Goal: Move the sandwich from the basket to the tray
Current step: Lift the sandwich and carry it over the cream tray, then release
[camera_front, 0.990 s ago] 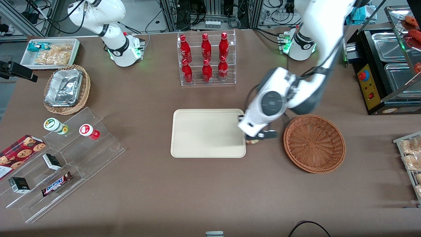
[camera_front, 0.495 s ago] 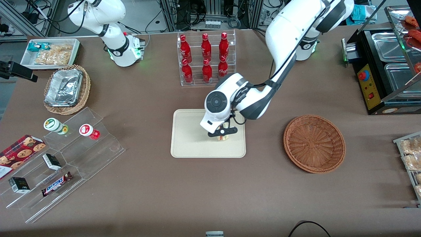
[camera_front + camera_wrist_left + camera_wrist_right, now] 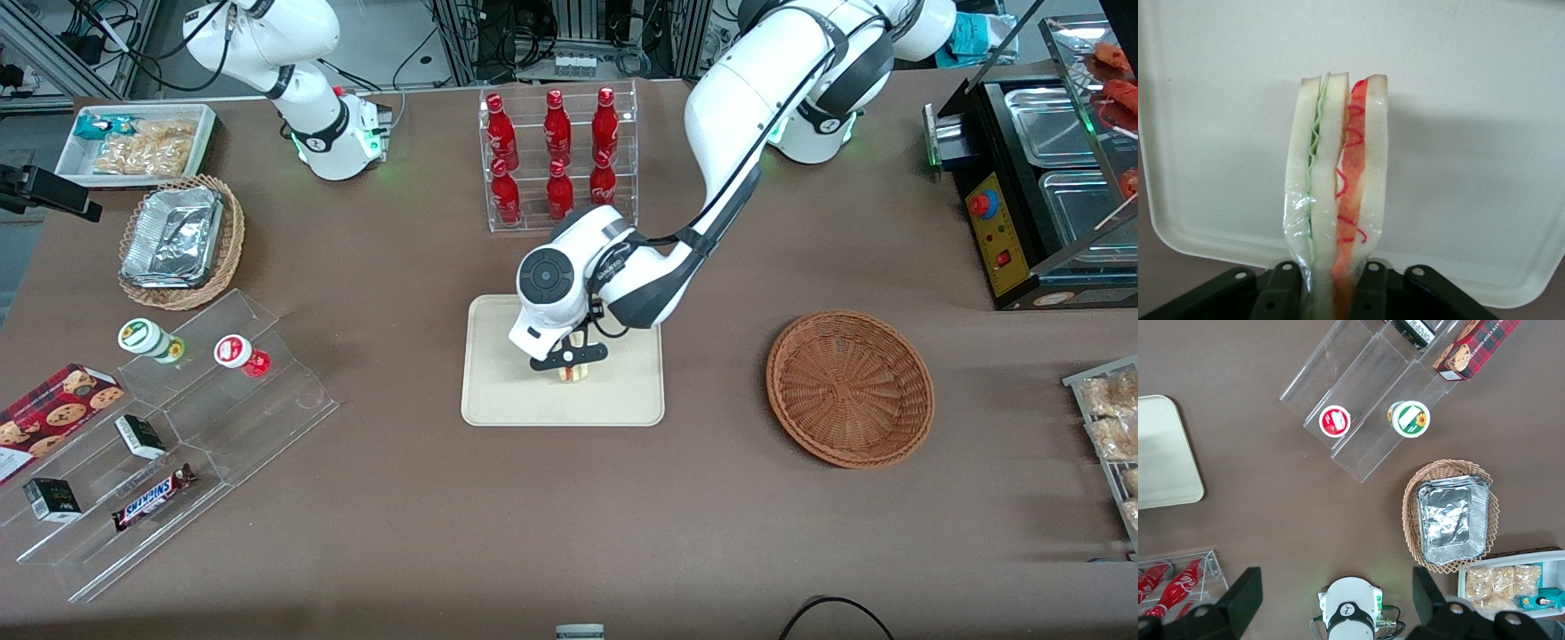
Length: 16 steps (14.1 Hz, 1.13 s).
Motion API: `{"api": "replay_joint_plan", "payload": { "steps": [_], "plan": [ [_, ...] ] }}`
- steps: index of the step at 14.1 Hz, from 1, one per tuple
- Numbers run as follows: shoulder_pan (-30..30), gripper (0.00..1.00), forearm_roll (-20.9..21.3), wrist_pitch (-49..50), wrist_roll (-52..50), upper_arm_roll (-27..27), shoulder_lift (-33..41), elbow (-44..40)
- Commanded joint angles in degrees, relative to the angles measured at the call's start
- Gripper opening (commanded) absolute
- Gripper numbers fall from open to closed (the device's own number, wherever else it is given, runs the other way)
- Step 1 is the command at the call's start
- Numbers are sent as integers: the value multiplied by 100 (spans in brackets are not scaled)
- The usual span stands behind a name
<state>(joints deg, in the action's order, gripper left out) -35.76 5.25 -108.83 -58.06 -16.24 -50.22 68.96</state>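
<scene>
My left gripper [image 3: 571, 358] hangs over the middle of the cream-beige tray [image 3: 507, 391], shut on the clear-wrapped sandwich [image 3: 573, 371]. In the left wrist view the sandwich [image 3: 1338, 200] stands on edge between the black fingers [image 3: 1281, 290], showing white bread with green and red-orange layers, and the tray [image 3: 1471, 100] lies under it. I cannot tell whether the sandwich touches the tray. The reddish-brown wicker basket [image 3: 849, 387] sits empty beside the tray, toward the working arm's end of the table.
A clear rack of red bottles [image 3: 556, 160] stands farther from the front camera than the tray. Toward the parked arm's end are a tan wicker basket with foil trays [image 3: 182, 240], a white snack bin [image 3: 138, 142] and a clear stepped display [image 3: 169, 427]. A black appliance [image 3: 1040, 178] stands toward the working arm's end.
The gripper carried the sandwich from the gap between basket and tray, across the tray's edge, to over the tray's middle. It stays shut on the sandwich.
</scene>
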Motion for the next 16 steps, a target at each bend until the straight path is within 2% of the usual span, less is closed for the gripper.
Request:
{"api": "replay_joint_plan", "payload": {
  "steps": [1,6,10,16],
  "plan": [
    [-89,100,160,-58,-118,68,-102,-242],
    [182,100,196,2,-127,130,388,-277],
    [972,100,205,887,30,139,1538,-190],
    [2747,100,135,2277,2689,130,3033,557]
  ]
}}
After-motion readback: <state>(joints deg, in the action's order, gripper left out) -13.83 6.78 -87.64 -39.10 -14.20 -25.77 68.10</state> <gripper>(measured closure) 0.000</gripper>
